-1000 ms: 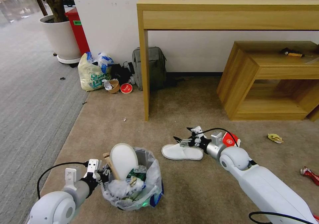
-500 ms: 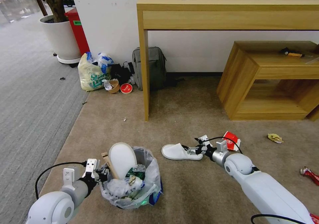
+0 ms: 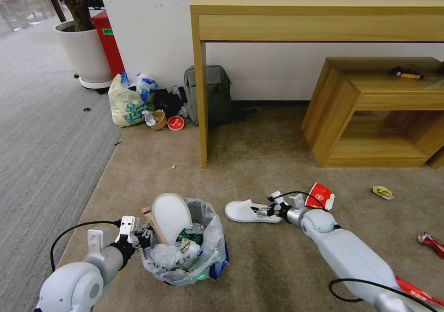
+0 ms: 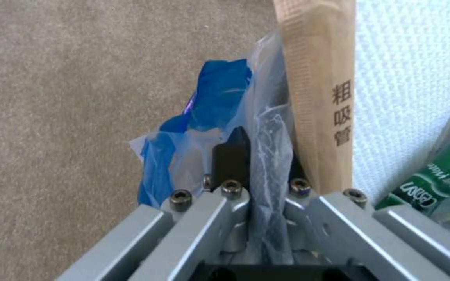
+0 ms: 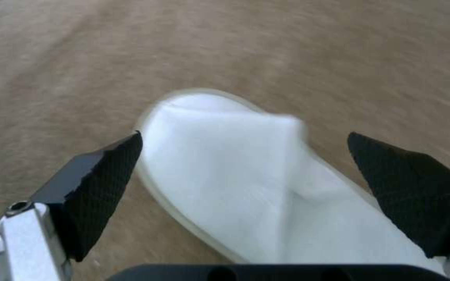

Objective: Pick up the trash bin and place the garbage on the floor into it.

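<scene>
low in the frame's middle, the right hand (image 3: 260, 210) is gaping wide astride the slipper (image 3: 245, 211), lying lengthwise leftward; the left hand (image 3: 141, 236) is pinching the trash bin (image 3: 210, 252).

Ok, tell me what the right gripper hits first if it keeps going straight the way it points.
Most likely the flat white fabric slipper on the beige carpet: the right gripper is open, its black fingertips flanking it. Exact gap unclear.
</scene>
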Tool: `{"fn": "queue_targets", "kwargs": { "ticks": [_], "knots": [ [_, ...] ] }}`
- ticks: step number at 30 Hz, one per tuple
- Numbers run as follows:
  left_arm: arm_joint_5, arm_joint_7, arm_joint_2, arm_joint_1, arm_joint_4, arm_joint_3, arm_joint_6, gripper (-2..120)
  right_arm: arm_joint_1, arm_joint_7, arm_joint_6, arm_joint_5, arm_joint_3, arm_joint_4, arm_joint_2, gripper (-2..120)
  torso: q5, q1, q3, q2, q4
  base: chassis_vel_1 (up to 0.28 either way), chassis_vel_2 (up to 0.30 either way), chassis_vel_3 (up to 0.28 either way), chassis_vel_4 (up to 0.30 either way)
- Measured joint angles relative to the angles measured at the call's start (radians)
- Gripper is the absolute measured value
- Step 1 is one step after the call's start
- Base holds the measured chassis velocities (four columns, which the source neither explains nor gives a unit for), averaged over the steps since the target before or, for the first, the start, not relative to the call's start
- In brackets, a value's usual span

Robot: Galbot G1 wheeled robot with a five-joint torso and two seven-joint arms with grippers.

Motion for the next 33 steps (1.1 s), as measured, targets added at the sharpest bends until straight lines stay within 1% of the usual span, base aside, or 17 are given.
{"fn": "queue_targets", "kwargs": {
  "ticks": [1, 2, 3, 10, 18, 19, 20, 22, 24, 25, 28, 29, 32, 33],
  "knots": [
    [0.0, 0.0, 0.0, 0.0, 0.0, 0.0, 0.0, 0, 0.011, -0.019, 0.012, -0.02, -0.002, -0.023, 0.015, 100, -0.0002, 0.0, 0.0, 0.0, 0.0001, 0.0, 0.0, 0.0, 0.0],
    [0.0, 0.0, 0.0, 0.001, 0.0, -0.001, 0.0, 0, 0.03, -0.05, 0.034, -0.066, -0.007, -0.07, 0.041, 100, 0.0005, 0.0, 0.0, 0.0, 0.0001, 0.0, 0.0, 0.0, 0.0],
    [0.001, 0.0, -0.001, 0.002, 0.0, -0.003, 0.0, 0, 0.053, -0.076, 0.057, -0.132, -0.014, -0.139, 0.073, 100, 0.0001, 0.0, 0.0, 0.0, -0.0001, 0.0, 0.0, 0.0, 0.0],
    [0.005, 0.0, -0.007, 0.005, -0.002, -0.001, 0.0, 0, 0.06, -0.07, 0.058, -0.164, -0.015, -0.174, 0.094, 100, 0.0002, 0.0, 0.0, 0.0, -0.0003, 0.0, 0.0, 0.0, 0.0],
    [0.007, 0.002, -0.008, 0.013, -0.016, -0.001, 0.0, 0, 0.071, -0.028, 0.043, -0.165, -0.003, -0.21, 0.114, 99, 0.0003, 0.0, 0.0, 0.0, -0.0003, 0.0, 0.0, 0.0, 0.0],
    [0.008, 0.002, -0.007, 0.016, -0.018, -0.002, 0.0, 0, 0.072, -0.02, 0.037, -0.156, 0.0, -0.216, 0.117, 94, 0.0003, 0.0, 0.0, 0.0, -0.0003, 0.0, 0.0, 0.0, 0.0],
    [0.008, 0.002, -0.007, 0.016, -0.018, -0.002, 0.0, 0, 0.072, -0.02, 0.037, -0.156, 0.0, -0.216, 0.117, 94, 0.0003, 0.0, 0.0, 0.0, -0.0003, 0.0, 0.0, 0.0, 0.0],
    [0.011, 0.003, -0.006, 0.02, -0.021, -0.003, 0.0, 0, 0.072, 0.0, 0.028, -0.144, 0.003, -0.219, 0.121, 88, 0.0003, 0.0, 0.0, 0.0, -0.0001, 0.0, 0.0, 0.0, 0.0],
    [0.012, 0.003, -0.007, 0.021, -0.024, -0.003, 0.0, 0, 0.072, 0.013, 0.023, -0.13, 0.005, -0.218, 0.121, 78, 0.0003, 0.0, 0.0, 0.0, -0.0002, 0.0, 0.0, 0.0, 0.0],
    [0.012, 0.003, -0.007, 0.021, -0.024, -0.003, 0.0, 0, 0.072, 0.013, 0.023, -0.13, 0.005, -0.218, 0.121, 78, 0.0003, 0.0, 0.0, 0.0, -0.0002, 0.0, 0.0, 0.0, 0.0],
    [0.014, 0.005, -0.006, 0.022, -0.024, -0.004, 0.0, 0, 0.067, 0.017, 0.022, -0.125, 0.006, -0.214, 0.119, 67, 0.0003, 0.0, 0.0, 0.0, -0.0002, 0.0, 0.0, 0.0, 0.0],
    [0.014, 0.005, -0.006, 0.022, -0.024, -0.004, 0.0, 0, 0.067, 0.017, 0.022, -0.125, 0.006, -0.214, 0.119, 67, 0.0003, 0.0, 0.0, 0.0, -0.0002, 0.0, 0.0, 0.0, 0.0],
    [0.016, 0.008, -0.006, 0.021, -0.023, -0.001, 0.0, 0, 0.059, 0.029, 0.024, -0.122, 0.008, -0.209, 0.118, 48, 0.0003, 0.0, 0.0, 0.0, -0.0003, 0.0, 0.0, 0.0, 0.0],
    [0.016, 0.008, -0.006, 0.021, -0.023, -0.001, 0.0, 0, 0.059, 0.029, 0.024, -0.122, 0.008, -0.209, 0.118, 48, 0.0003, 0.0, 0.0, 0.0, -0.0003, 0.0, 0.0, 0.0, 0.0]
  ]
}}
